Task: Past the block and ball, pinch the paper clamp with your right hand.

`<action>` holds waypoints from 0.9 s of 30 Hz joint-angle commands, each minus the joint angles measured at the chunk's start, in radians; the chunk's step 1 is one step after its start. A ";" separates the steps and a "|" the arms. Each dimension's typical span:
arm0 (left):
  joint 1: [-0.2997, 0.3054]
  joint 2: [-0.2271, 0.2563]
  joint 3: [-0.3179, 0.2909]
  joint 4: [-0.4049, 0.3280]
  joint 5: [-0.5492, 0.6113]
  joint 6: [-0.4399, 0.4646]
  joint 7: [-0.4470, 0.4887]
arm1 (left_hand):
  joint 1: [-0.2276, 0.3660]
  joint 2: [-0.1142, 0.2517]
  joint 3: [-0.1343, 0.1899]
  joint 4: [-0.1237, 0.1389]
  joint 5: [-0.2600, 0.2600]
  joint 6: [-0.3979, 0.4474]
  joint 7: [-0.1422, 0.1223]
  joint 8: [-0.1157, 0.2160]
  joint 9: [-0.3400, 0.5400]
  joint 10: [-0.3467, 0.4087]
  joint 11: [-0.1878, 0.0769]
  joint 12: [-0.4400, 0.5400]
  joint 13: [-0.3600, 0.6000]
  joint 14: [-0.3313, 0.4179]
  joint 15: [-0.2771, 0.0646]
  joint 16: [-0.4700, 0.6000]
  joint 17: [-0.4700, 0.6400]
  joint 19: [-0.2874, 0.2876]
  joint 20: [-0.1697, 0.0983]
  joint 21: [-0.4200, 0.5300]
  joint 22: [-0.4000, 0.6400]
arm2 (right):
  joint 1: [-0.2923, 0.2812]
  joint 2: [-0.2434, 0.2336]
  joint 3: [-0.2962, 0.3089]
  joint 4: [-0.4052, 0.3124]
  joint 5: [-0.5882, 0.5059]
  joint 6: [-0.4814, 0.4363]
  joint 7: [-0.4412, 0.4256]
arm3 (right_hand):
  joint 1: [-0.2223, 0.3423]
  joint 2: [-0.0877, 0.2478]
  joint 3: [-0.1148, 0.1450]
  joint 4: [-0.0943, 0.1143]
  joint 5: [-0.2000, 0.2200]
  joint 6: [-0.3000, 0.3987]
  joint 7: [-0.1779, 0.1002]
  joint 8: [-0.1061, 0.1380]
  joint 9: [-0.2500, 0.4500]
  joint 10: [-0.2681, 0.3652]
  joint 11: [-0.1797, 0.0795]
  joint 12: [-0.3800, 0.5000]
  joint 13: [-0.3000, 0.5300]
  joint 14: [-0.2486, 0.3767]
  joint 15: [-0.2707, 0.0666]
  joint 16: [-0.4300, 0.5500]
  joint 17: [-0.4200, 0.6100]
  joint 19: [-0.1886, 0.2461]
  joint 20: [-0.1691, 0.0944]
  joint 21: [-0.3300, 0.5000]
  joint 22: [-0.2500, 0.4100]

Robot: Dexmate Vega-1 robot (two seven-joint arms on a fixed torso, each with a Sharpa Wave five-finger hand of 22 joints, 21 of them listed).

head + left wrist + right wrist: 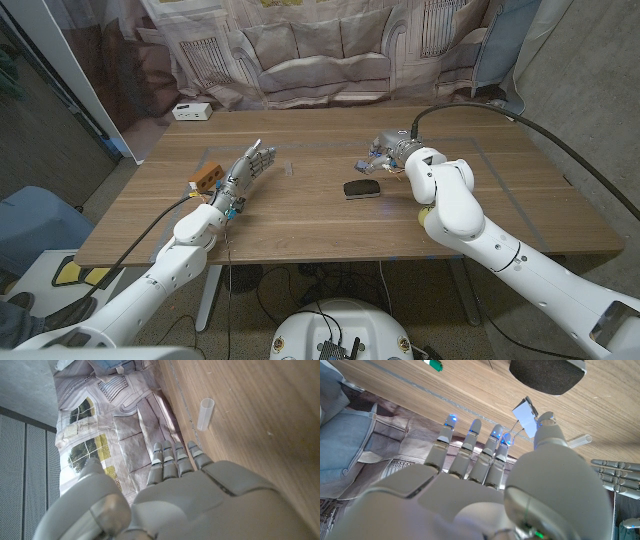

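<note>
Two white, smooth-shelled arms reach in from the near corners over a wood-grain table. Nearest, the left hand stands with grey fingers straight and a little apart, gripping nothing; an orange block lies just beside it on the outer side. Slightly farther in, a clear plastic tube, a short hollow cylinder, lies on the boards ahead of those fingertips. Near the middle sits a dark, flattened oval object with a fabric-like surface. Just past it, the right hand has its thumb and a finger closed on the paper clamp, a small pale blue folded body with thin wire handles, held well above the wood near the oval object; its other fingers are straight and spread. Farthest off, a white box rests at the far left edge before a printed cloth backdrop.
</note>
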 commanded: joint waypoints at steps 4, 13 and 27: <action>0.008 0.000 -0.003 -0.001 -0.005 -0.004 -0.001 | 0.002 0.008 0.002 -0.008 -0.001 0.007 0.000 -0.001 0.004 0.006 0.003 -0.002 0.004 0.004 0.000 -0.003 0.002 0.010 -0.002 0.000 0.002 | 0.000 0.007 0.012 -0.005 -0.073 0.037 0.091 | -0.007 -0.003 -0.002 -0.002 0.004 0.037 -0.045 -0.002 0.003 -0.009 -0.002 -0.003 0.001 -0.011 -0.065 -0.007 0.002 -0.001 0.002 0.003 0.002; 0.005 0.001 -0.002 -0.003 -0.002 -0.005 0.000 | 0.001 0.008 0.002 -0.009 -0.001 0.007 0.000 -0.001 0.004 0.006 0.005 -0.002 0.004 0.006 0.000 -0.003 0.002 0.010 -0.001 0.000 0.002 | 0.003 0.012 0.026 -0.002 -0.094 0.086 0.148 | 0.002 -0.001 0.000 -0.008 0.006 0.036 -0.045 -0.004 0.004 -0.015 -0.005 -0.003 0.002 -0.016 -0.063 -0.007 0.005 0.004 0.002 0.006 0.002; 0.004 0.003 0.000 -0.014 0.005 0.000 0.009 | 0.001 0.008 0.003 -0.010 -0.001 0.007 0.002 -0.001 0.004 0.006 0.002 -0.003 0.004 0.005 -0.001 -0.003 0.002 0.010 -0.002 -0.001 0.002 | -0.011 0.028 0.043 0.002 -0.126 0.134 0.199 | 0.004 -0.004 0.000 -0.013 0.009 0.024 -0.045 -0.009 0.004 -0.028 -0.010 -0.004 0.002 -0.031 -0.059 -0.012 0.007 -0.001 0.004 0.005 0.002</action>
